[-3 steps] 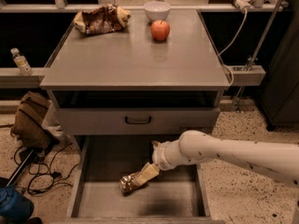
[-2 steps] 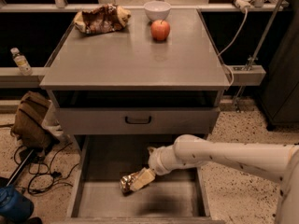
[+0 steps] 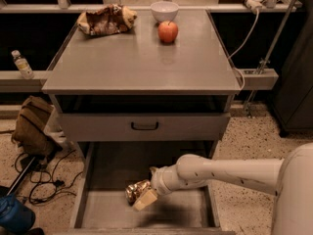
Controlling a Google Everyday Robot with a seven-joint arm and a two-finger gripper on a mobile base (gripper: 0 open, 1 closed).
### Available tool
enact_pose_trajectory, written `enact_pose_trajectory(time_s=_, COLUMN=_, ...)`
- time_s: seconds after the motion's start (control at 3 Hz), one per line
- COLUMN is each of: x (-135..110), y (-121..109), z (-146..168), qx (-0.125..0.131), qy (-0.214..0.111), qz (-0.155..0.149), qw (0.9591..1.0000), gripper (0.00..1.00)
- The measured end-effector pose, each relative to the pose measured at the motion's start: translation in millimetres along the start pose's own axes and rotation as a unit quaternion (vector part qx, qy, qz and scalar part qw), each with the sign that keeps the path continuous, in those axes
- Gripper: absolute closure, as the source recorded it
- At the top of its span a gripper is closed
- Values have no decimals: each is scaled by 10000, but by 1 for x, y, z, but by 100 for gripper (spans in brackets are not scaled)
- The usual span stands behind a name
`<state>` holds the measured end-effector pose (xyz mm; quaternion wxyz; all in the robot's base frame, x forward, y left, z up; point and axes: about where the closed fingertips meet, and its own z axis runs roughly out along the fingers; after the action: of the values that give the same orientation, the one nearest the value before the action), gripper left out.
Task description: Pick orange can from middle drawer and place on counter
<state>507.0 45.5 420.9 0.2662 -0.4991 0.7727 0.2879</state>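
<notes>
The orange can (image 3: 135, 190), shiny and crumpled, lies on the floor of the open middle drawer (image 3: 105, 210) near its centre. My gripper (image 3: 145, 199) reaches in from the right on a white arm and sits right against the can's right side, low over the drawer floor. The counter (image 3: 142, 62) is the grey cabinet top above.
On the counter's far edge are a brown-and-yellow snack bag (image 3: 105, 19), a white bowl (image 3: 164, 10) and a red apple (image 3: 167, 32). A shut drawer front with a black handle (image 3: 144, 126) sits above the open drawer. A brown bag (image 3: 32, 126) and cables (image 3: 44, 180) lie on the floor at left.
My arm has reached further left and lower into the drawer, bringing the gripper closer against the can. The can has stayed in place.
</notes>
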Motion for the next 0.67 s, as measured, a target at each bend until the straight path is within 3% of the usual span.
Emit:
enact_pose_trajectory(time_s=0.33, x=-6, y=-5, z=19, qx=85, qy=93, qz=-143, qw=9998, gripper=0)
enact_pose_trajectory(time_s=0.67, x=-17, y=-18, z=28, qx=210, qy=-34, qz=-237, qw=9995, gripper=0)
